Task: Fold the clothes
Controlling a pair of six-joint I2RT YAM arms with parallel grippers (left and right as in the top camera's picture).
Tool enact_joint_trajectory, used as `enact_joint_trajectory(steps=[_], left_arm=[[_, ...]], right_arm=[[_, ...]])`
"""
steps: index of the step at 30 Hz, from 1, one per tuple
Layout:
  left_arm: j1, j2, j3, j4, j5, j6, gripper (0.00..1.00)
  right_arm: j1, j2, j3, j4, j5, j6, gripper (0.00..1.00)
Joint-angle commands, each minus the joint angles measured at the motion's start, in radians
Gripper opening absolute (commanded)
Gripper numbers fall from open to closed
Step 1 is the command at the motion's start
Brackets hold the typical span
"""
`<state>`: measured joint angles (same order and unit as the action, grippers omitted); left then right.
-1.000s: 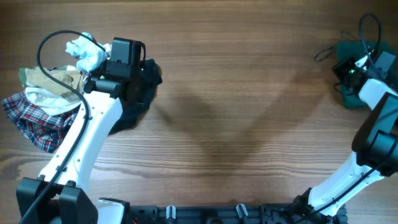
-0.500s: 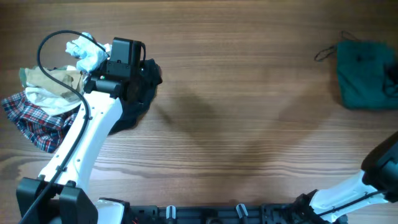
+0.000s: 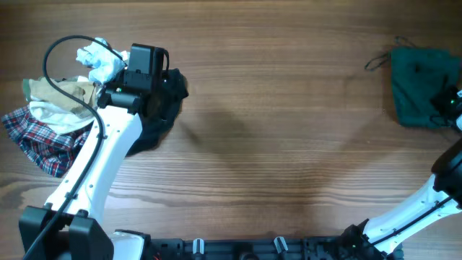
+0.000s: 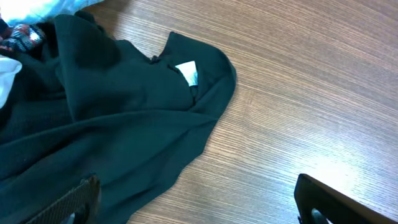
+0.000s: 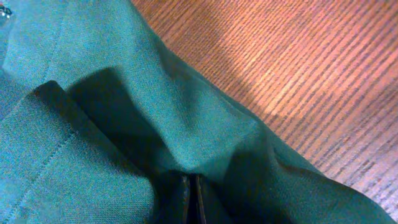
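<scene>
In the overhead view the left gripper is hidden under its own wrist housing, and the right gripper point(image 3: 452, 105) is cut off by the frame's right edge. The right wrist view shows only the tips of the right gripper point(image 5: 189, 194). They are pressed together with hardly a gap and clenched on a pinch of the dark green garment point(image 5: 93, 124), whose cloth puckers up toward them. That garment point(image 3: 421, 85) lies at the far right of the table point(image 3: 274, 108), with a thin dark cord trailing off its left edge.

The left gripper point(image 4: 196, 210) is released, its 2 fingers point(image 4: 74, 202) wide apart at the bottom of the left wrist view and holding nothing. It hangs over the black garment point(image 4: 118, 124), which lies crumpled with a small white label point(image 4: 188, 71) showing. Beside the black garment point(image 3: 164, 101), at the far left of the table, lie a white piece point(image 3: 97, 59), a beige piece point(image 3: 58, 101) and a plaid piece point(image 3: 32, 137), partly covered by the left arm and its cable.

Half a second ago the right wrist was out of the overhead view. It is now back at the green garment's right edge. The left arm and the pile have not shifted.
</scene>
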<state>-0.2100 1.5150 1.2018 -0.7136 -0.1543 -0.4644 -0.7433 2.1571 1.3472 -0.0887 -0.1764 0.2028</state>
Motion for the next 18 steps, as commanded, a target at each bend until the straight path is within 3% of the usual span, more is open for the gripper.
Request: enact_joint_trajectory(steps=[1, 7, 14, 15, 16, 18], left_arm=[[0.005, 0.007, 0.012, 0.002, 0.007, 0.016, 1.0], [0.005, 0.007, 0.012, 0.002, 0.004, 0.017, 1.0], [0.005, 0.007, 0.012, 0.006, 0.004, 0.017, 1.0], [0.005, 0.007, 0.012, 0.006, 0.004, 0.017, 1.0], [0.005, 0.007, 0.012, 0.006, 0.004, 0.017, 1.0], [0.006, 0.007, 0.012, 0.006, 0.004, 0.016, 1.0]], right_arm=[[0.056, 0.042, 0.003, -0.002, -0.035, -0.021, 0.04], [0.167, 0.049, 0.003, 0.014, -0.026, -0.016, 0.04], [0.172, 0.045, 0.009, 0.028, -0.031, -0.016, 0.04], [0.172, 0.033, 0.024, 0.019, -0.032, -0.016, 0.08], [0.172, 0.014, 0.041, 0.004, -0.031, -0.014, 0.27], [0.172, -0.043, 0.089, -0.053, -0.031, -0.013, 0.47]])
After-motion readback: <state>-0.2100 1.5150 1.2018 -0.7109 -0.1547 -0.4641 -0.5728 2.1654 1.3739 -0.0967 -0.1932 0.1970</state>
